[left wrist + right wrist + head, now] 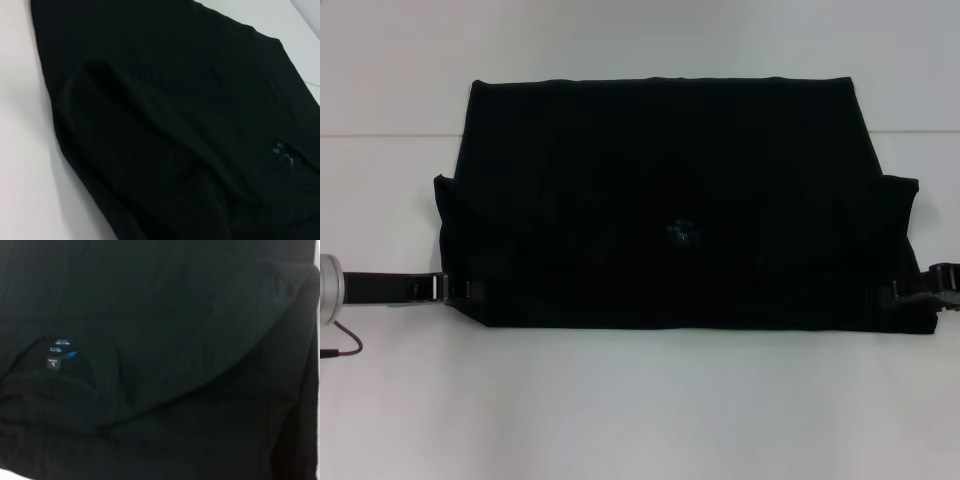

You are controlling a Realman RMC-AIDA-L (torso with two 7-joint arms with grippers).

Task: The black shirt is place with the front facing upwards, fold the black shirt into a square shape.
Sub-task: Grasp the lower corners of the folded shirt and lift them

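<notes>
The left gripper is at the near left edge and the right gripper is at the near right edge of the large black cotton T-shirt, lying half-folded across the white table. Once it is clear that both grip it, they should lift evenly, keeping the fold square.

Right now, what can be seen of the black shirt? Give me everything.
The black shirt lies flat on the white table, folded once into a wide band with no chest print showing. It looks like soft matte cotton. A small blue neck label shows near its middle. The left gripper and right gripper sit at its two near corners, touching the cloth edge; whether they grip it is unclear.
</notes>
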